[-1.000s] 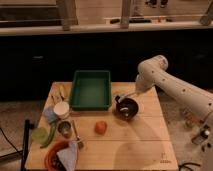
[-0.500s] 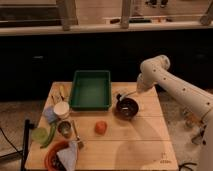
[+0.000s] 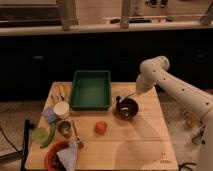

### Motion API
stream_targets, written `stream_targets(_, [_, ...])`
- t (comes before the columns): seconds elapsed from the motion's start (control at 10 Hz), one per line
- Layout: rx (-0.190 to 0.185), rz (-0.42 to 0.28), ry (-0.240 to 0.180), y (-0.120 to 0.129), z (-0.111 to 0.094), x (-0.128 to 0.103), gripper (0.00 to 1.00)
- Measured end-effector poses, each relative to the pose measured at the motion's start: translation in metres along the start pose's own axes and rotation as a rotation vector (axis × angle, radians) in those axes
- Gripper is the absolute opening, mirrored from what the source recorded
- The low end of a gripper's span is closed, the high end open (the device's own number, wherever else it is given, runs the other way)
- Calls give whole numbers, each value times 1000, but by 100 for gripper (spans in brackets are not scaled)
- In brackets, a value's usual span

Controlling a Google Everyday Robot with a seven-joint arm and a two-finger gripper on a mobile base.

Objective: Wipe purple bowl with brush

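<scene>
The wiping looks to be at its very start, not finished. The purple bowl [image 3: 128, 108] sits upright on the bench [image 3: 142, 146] toward the far right corner. It is just beside the right wall of the green tray [image 3: 90, 91] and, as far as I can see, not touching it.

The arm [image 3: 170, 88] reaches in over the right edge of the bench and bends down. The end effector [image 3: 136, 93] hangs just above and behind the bowl's far rim. From it the brush [image 3: 127, 96], a thin pale stick, slants down toward the left edge, and its light tip meets the far-left part of the bowl. Whether the tip rests on the rim, just inside it, or slightly above it is too small to tell. The brush stands off the bench, so I judge it is carried, but I cannot tell whether the end effector is clamped on the handle.

Done, by my reading: the brush is off the bench and has been brought to the bowl. Left to do: sweeping the brush head around the dark inside, which shows no sign either way of wiping, and then lifting clear.

The other things lie well apart from this work: a red-orange ball [image 3: 101, 127] near the middle of the bench, a small metal cup [image 3: 65, 129] toward the left edge, and a red-orange dish [image 3: 52, 156] at the near left corner
</scene>
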Motion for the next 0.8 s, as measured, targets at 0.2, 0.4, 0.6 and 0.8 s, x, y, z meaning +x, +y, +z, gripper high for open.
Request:
stream_targets(0.2, [-21,-42,-8,18,0,-8,0])
stream_targets(0.4, [-47,-61,-10,36,2,-7,0])
stream_targets(0.6, [-76,-54,-5,47,6,5,0])
stream_targets(0.8, [-100,-16,20,59,5,31,0])
